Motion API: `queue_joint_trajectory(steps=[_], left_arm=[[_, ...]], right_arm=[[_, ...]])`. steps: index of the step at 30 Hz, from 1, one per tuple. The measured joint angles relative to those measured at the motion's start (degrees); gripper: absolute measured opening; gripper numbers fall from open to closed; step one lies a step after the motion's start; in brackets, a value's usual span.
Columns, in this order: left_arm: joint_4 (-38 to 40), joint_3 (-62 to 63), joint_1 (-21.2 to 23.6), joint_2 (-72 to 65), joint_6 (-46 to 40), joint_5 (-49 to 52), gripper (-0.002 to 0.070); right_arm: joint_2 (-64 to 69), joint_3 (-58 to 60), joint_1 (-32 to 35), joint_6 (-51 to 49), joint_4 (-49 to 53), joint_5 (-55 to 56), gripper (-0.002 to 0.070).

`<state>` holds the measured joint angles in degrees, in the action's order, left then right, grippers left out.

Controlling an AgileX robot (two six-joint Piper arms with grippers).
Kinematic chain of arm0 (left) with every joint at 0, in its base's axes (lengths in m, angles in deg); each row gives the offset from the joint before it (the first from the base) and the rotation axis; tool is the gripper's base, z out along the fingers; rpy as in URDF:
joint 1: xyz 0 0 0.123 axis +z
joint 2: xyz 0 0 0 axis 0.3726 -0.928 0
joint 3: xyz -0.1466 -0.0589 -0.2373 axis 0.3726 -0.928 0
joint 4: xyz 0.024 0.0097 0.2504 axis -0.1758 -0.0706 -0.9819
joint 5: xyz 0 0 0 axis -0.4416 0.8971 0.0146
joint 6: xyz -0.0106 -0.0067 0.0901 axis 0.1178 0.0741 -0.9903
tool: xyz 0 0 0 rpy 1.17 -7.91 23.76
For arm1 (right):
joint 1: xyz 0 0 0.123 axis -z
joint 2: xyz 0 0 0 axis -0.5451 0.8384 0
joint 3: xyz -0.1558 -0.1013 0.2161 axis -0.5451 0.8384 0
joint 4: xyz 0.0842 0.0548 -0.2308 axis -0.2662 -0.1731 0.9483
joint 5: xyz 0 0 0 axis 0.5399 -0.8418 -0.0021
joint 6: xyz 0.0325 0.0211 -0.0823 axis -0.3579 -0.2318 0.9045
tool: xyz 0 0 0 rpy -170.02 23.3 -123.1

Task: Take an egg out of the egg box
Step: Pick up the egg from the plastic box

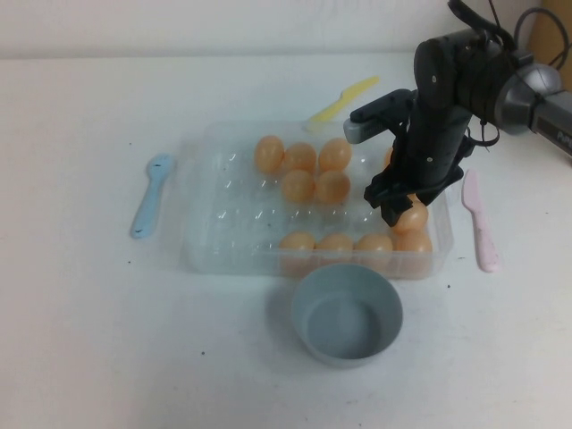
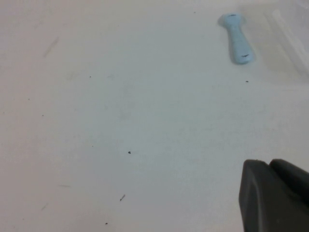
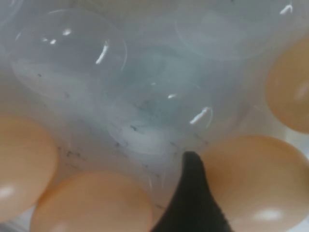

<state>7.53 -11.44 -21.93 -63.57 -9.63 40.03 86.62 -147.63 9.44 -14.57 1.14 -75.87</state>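
Right tool (image 1: 399, 198) wide, lowered astride egg (image 1: 413, 215) in egg box (image 1: 204, 147), tabletop right side, for pickup; left tool (image 2: 275, 195) parked off-box, state indeterminate

Bright, even light; soft shadows, glints on clear plastic, blurred wrist close-ups.

Looking like a robot lab test bench rather than a kitchen: plain white scuffed tabletop (image 1: 80, 340) lying bare under a black two-fingered right gripper (image 1: 399, 202) on a cabled arm. Sitting beneath that gripper, a clear plastic dimpled egg box (image 1: 214, 223); just near it, a round grey-blue bowl (image 1: 347, 313). Lying well apart around it, toy-like plastic utensils: pale blue scoop (image 1: 150, 195), yellow knife (image 1: 340, 100), pink spatula (image 1: 480, 219).
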Motion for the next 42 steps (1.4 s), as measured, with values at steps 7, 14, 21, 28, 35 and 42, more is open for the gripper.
queue_joint_trajectory(steps=[7, 14, 21, 28, 35, 42], left_arm=[[0.0, 0.0, 0.0, 0.0, 0.0, 0.0, -0.0005], [0.0, 0.0, 0.0, 0.0, 0.0, 0.0, -0.0005], [0.0, 0.0, 0.0, 0.0, 0.0, 0.0, -0.0005], [0.0, 0.0, 0.0, 0.0, 0.0, 0.0, -0.0004], [0.0, 0.0, 0.0, 0.0, 0.0, 0.0, -0.0005], [0.0, 0.0, 0.0, 0.0, 0.0, 0.0, -0.0005]], right_arm=[[0.0, 0.13, 0.0, 0.86, -0.76, 0.1, 0.0451], [-1.56, 0.69, 0.0, 9.34, -1.07, -0.5, 0.0451], [-5.65, 0.79, 0.0, 22.3, -1.42, -1.1, 0.045], [-4.93, 0.79, 0.0, 25.16, -2.32, -1.23, 0.045], [-3.66, 0.92, 0.0, 31.39, -2.81, -1.34, 0.045], [-3.54, 0.92, 0.11, 36.67, -2.34, -1.34, 0.0449]])
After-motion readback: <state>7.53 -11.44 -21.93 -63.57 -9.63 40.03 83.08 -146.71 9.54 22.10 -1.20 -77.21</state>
